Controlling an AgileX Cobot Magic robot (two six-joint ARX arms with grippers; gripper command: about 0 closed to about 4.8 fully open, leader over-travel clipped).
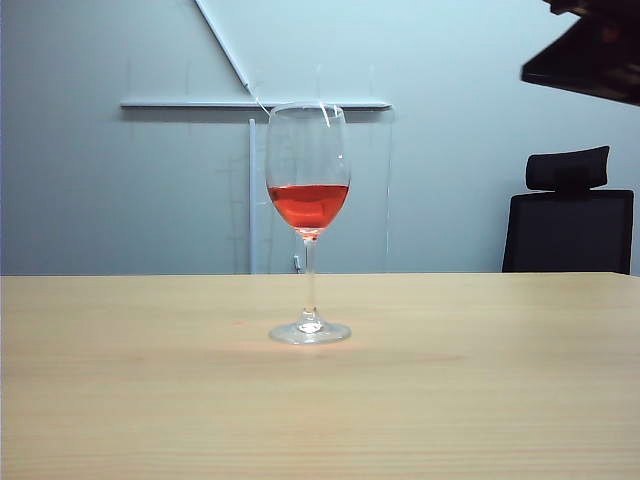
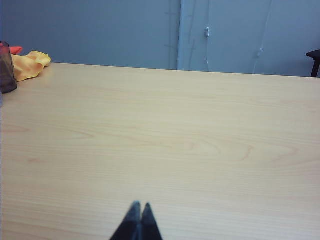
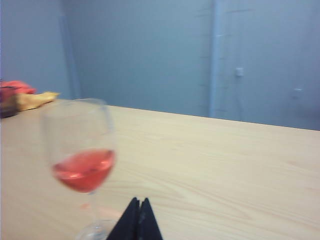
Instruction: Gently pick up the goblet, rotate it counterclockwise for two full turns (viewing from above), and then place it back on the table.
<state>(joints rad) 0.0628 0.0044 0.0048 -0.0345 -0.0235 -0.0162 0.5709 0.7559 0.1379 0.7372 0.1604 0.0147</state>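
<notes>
The goblet (image 1: 308, 200) stands upright on the table (image 1: 480, 390) near its middle, a clear tulip bowl with red liquid, a thin stem and a round foot. In the right wrist view the goblet (image 3: 82, 160) stands free, a little apart from my right gripper (image 3: 139, 201), whose black fingertips touch each other with nothing between them. A dark part of the right arm (image 1: 590, 50) hangs high at the exterior view's upper right. My left gripper (image 2: 140, 205) is shut and empty over bare table (image 2: 200, 140); the goblet does not show in that view.
A black office chair (image 1: 568, 220) stands behind the table's far right edge. In the left wrist view a yellow cloth (image 2: 30, 64) and a dark translucent cup (image 2: 7, 67) sit at a far corner of the table. A grey wall lies beyond.
</notes>
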